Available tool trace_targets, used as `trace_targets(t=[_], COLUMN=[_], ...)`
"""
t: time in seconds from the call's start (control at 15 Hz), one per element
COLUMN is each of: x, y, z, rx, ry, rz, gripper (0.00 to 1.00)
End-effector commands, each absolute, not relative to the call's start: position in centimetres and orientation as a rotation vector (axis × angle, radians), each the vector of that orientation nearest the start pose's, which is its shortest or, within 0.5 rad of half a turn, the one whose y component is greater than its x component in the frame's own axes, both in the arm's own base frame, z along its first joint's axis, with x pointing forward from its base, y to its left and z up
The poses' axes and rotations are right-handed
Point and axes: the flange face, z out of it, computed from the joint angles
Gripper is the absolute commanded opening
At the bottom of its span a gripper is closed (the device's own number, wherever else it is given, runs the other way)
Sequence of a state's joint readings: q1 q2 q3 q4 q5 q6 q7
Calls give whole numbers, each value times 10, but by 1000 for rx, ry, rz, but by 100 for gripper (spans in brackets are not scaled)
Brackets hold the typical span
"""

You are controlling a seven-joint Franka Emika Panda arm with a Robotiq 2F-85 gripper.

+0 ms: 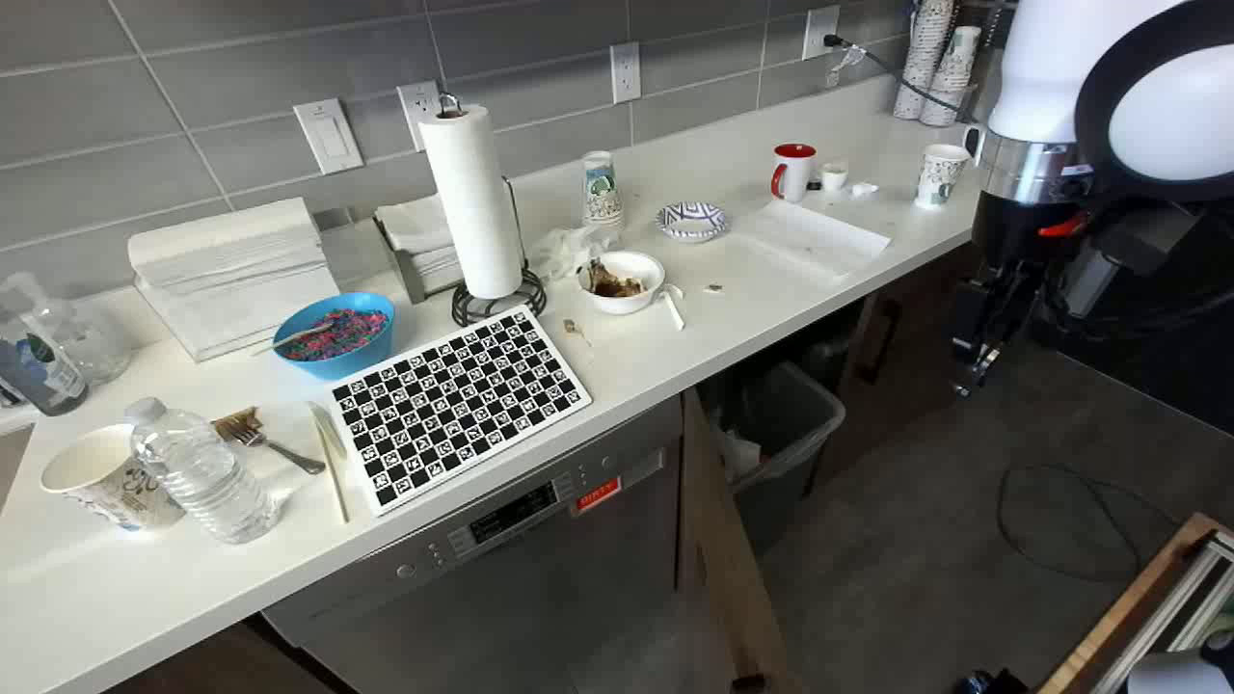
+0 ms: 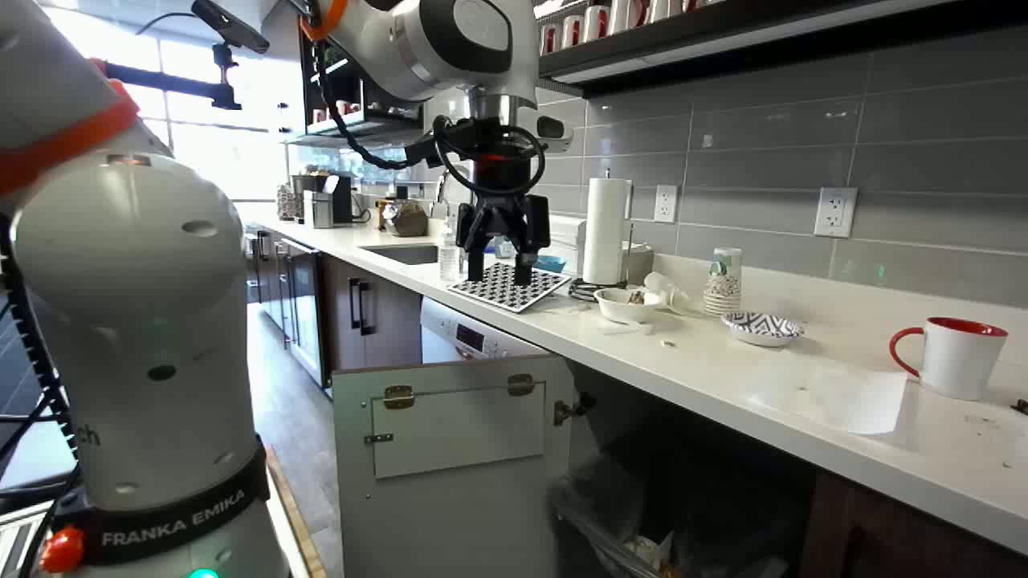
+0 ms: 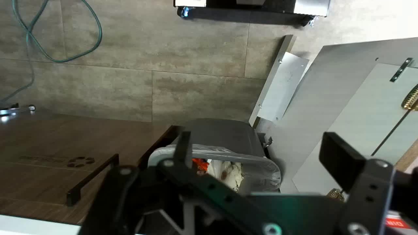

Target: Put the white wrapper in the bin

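A crumpled white, partly see-through wrapper [image 1: 567,253] lies on the counter by the paper towel roll; it also shows in an exterior view [image 2: 668,291]. A flat white paper sheet [image 1: 819,236] lies further along; I cannot tell for certain which is meant. The bin [image 1: 800,410], lined with clear plastic, stands below the counter beside an open cabinet door; it also shows in an exterior view [image 2: 590,522]. In the wrist view the bin [image 3: 225,135] holds some rubbish. My gripper [image 2: 499,269] is open and empty, pointing down; its fingers [image 3: 261,153] are apart in the wrist view.
The open cabinet door [image 2: 450,449] stands out from the counter. A paper towel roll [image 1: 472,202], a white bowl [image 1: 622,281], a patterned bowl [image 1: 691,222], stacked cups [image 1: 602,191] and a red-rimmed mug [image 2: 960,357] stand on the counter [image 2: 707,361]. A checkered board [image 1: 463,405] lies there.
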State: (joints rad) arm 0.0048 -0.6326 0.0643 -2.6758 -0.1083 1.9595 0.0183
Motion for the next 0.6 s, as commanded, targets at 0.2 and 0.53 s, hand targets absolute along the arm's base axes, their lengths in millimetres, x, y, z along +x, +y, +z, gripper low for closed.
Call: trace_targets(t=[0.2,0.53], x=[338,346], y=[16,16], z=[422,420], rx=[-3275,-3267], ry=[-134,-135], rz=[133,95], gripper=[100,100])
